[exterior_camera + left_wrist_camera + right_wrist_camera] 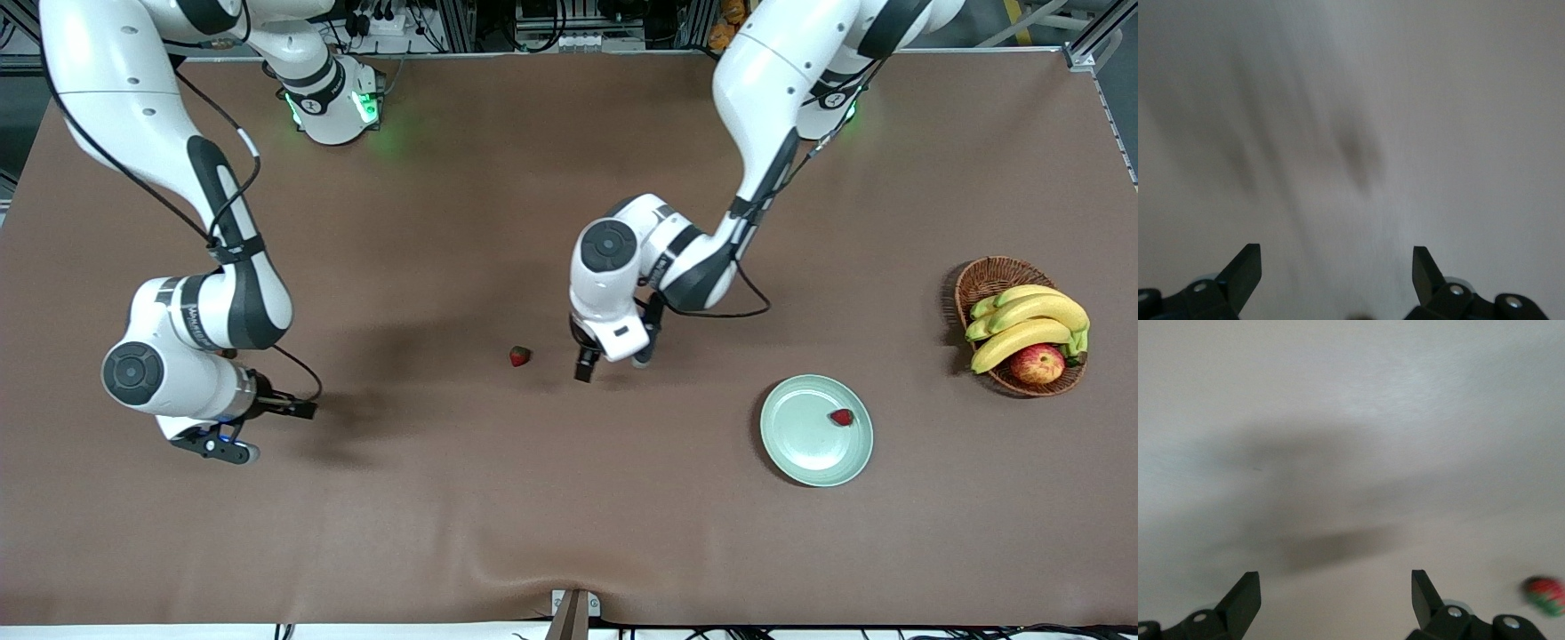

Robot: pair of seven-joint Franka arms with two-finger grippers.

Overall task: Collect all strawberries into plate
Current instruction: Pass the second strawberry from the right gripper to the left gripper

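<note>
- Plate: one, pale mint green, round and shallow; taken here as the landmark. It lies toward the left arm's end of the table, nearer the front camera than the basket.
- Strawberries: two can be counted in the front view. One strawberry in the plate lies about halfway from the centre to the rim, on the side toward the basket. One loose strawberry lies on the bare cloth well away from the plate, toward the right arm's end and slightly farther from the camera. The right wrist view shows a blurred red and green berry; I cannot tell whether it is the loose one or a third.
- Left gripper: over the cloth between the plate and the loose strawberry, just beside the berry. Jaws fully apart, holding nothing.
- Right gripper: over the cloth well away from the plate, past the loose strawberry. Jaws fully apart, empty; this arm is moving.
- Deciding relation: the loose strawberry lies just off the left gripper, on the side away from the plate, so the left arm is much the nearer. Its long axis is too small to read.
- Basket: one, brown wicker, beside the plate, holding a bunch of bananas and one apple.
- Judgement: one berry delivered, at least one still to collect.
</note>
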